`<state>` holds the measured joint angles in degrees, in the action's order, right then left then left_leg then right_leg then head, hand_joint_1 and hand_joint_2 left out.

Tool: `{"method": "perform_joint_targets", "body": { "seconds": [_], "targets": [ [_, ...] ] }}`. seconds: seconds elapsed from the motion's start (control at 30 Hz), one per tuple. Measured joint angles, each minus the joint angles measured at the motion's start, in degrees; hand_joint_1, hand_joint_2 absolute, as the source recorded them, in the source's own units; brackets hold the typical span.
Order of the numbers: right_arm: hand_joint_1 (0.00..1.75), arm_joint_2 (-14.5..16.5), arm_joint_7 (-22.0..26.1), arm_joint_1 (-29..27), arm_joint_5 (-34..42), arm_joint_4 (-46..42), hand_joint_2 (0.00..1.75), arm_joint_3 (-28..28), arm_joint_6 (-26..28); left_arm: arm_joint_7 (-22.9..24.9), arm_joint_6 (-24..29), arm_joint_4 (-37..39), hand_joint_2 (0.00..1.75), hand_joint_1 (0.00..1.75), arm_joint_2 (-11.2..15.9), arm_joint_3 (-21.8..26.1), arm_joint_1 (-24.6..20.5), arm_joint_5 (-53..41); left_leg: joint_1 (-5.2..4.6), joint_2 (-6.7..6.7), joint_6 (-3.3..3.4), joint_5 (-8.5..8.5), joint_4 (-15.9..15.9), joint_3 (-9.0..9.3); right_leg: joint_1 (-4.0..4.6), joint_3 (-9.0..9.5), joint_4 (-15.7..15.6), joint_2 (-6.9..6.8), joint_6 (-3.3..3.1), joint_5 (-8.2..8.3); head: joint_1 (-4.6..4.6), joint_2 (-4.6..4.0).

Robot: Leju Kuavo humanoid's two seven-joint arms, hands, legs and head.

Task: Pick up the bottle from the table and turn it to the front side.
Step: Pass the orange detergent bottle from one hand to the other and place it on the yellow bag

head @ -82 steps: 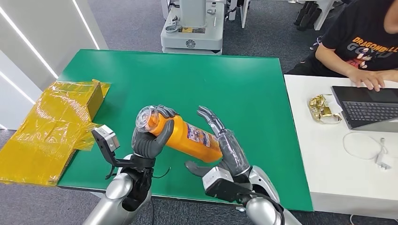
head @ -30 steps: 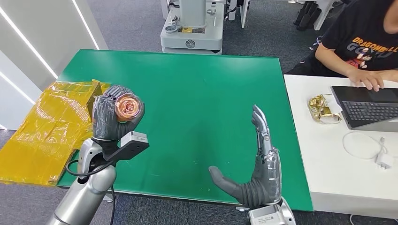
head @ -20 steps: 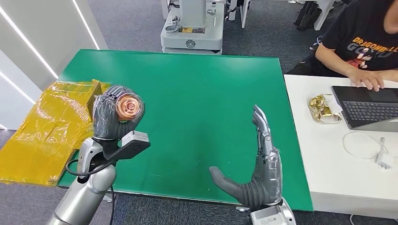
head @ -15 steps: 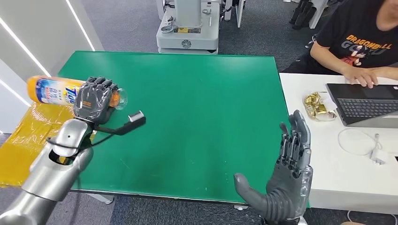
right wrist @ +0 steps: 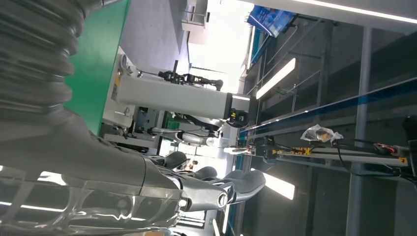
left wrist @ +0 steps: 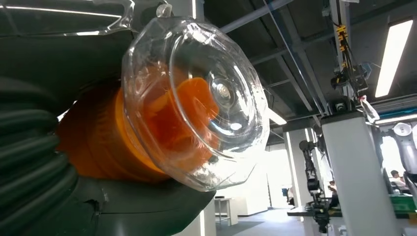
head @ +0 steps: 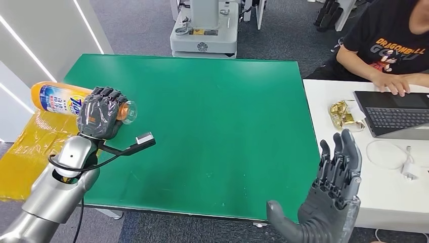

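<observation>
At the far left, yellow wrapping (head: 25, 152) is lying beside the left edge of the green table (head: 212, 111), partly under the left arm. Above it, the left hand (head: 99, 119) is gripping the bottle (head: 60, 98), its fingers wrapping the orange body close to the cap. The bottle is lying roughly level in the air over the table's left edge, its base pointing left past the edge and its clear cap (head: 128, 111) pointing right over the green top. A blue and white label is facing up on the part left of the hand. In the left wrist view the clear cap (left wrist: 196, 103) is showing close up, with the orange nozzle inside it and the dark fingers (left wrist: 29, 147) pressing around the orange neck.

The table top is stretching across the middle. Beyond its far edge a white machine base (head: 204, 30) is standing on the grey floor.

At the near right corner, the right hand (head: 329, 202) is standing open, holding nothing, fingers upright and slightly apart, thumb sticking out to the left.

Right of the green table a white desk (head: 344, 147) is carrying a gold packet (head: 343, 114), a laptop (head: 397, 114) and a white cable (head: 392, 157). A person (head: 389, 45) in a black shirt is sitting at its far side, one hand resting at the laptop.
</observation>
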<state>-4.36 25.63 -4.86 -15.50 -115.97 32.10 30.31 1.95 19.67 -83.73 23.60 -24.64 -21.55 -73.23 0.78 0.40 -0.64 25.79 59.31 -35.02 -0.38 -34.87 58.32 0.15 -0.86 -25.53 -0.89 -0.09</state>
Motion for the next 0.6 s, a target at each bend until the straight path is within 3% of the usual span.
{"method": "perform_joint_targets", "body": {
  "seconds": [0.33,0.47,0.6],
  "targets": [
    [0.00,-0.4,0.3,-0.9,0.0,-0.6,1.75,0.0,-0.2,0.0,-0.9,0.0,1.75,1.75,-1.4,0.0,0.5,-0.7,0.02,0.00,-0.01,-0.01,0.0,0.01,0.00,0.00,0.0,-0.01,-0.01,0.01,0.00,0.00],
    [0.00,-0.6,0.9,-0.9,0.9,-0.6,1.75,0.0,-1.0,-0.1,-6.6,0.2,1.75,1.75,-1.0,0.0,0.5,-1.7,0.03,0.00,-0.01,-0.01,0.0,0.00,0.00,-0.01,0.0,0.00,-0.01,0.00,0.01,0.00],
    [0.00,-0.8,1.6,-0.7,1.9,-0.6,1.75,0.0,-2.3,-2.5,-13.3,3.4,1.75,1.75,1.2,0.0,-0.6,-2.1,0.03,0.01,-0.01,-0.01,0.0,0.00,0.00,-0.02,0.0,0.01,-0.01,0.00,-0.01,0.00]
  ]
}}
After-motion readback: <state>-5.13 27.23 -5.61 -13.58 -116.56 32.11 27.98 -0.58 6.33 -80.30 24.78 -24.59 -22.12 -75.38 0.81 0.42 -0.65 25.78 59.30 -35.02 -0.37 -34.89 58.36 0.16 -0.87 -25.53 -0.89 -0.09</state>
